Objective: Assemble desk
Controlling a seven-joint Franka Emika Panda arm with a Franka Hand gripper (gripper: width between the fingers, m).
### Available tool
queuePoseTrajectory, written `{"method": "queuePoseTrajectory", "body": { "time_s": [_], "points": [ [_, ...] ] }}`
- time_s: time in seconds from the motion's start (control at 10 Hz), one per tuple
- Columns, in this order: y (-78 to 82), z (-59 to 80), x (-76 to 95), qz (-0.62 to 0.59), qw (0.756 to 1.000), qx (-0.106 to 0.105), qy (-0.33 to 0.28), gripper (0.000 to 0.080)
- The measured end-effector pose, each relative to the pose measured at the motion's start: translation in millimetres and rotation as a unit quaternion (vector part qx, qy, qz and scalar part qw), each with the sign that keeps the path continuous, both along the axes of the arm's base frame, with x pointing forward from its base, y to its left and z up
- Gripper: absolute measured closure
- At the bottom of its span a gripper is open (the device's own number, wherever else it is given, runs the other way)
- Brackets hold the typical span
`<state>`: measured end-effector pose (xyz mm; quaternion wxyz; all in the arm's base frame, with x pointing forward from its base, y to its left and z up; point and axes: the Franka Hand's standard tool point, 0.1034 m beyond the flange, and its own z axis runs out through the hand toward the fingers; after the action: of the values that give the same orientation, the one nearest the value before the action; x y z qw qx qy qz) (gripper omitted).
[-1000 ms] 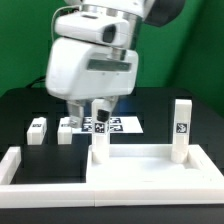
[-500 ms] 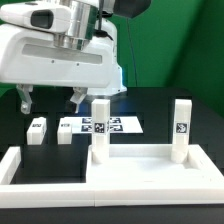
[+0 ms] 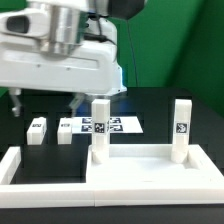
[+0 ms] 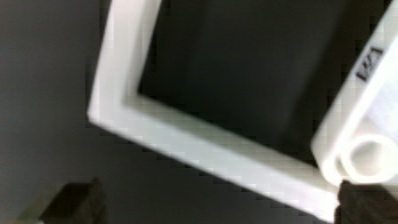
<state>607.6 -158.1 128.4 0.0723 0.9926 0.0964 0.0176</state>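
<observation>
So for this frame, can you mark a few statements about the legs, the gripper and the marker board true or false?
1. Two legs stand upright on the tabletop. True.
2. The gripper is shut on a leg. False: its fingers are spread apart and it holds nothing, raised well above the parts.
3. Two more legs rest on the table, to the exterior view's left of the marker board. True.
4. The marker board lies on the tabletop. False: it lies on the table beyond the tabletop.
</observation>
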Motion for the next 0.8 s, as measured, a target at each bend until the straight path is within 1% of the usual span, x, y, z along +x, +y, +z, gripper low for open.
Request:
{"method": "queuePoseTrajectory", "body": {
  "time_s": [0.1, 0.2, 0.3, 0.4, 0.7, 0.8],
  "points": [
    [-12.2, -2.1, -14.3, -0.032, 0.999, 0.007, 0.003, 0.015],
    [-26.0, -8.3, -30.5, -0.076, 0.997, 0.015, 0.014, 0.015],
    [-30.2, -11.1, -38.0, -0.109, 0.994, 0.018, 0.024, 0.015],
    [-25.0, -9.5, -32.8, -0.118, 0.993, 0.018, 0.017, 0.015],
    [-23.1, -11.5, -35.7, -0.117, 0.992, 0.02, 0.032, 0.015],
    [-24.2, -18.3, -49.4, -0.133, 0.988, 0.026, 0.077, 0.015]
  ]
}}
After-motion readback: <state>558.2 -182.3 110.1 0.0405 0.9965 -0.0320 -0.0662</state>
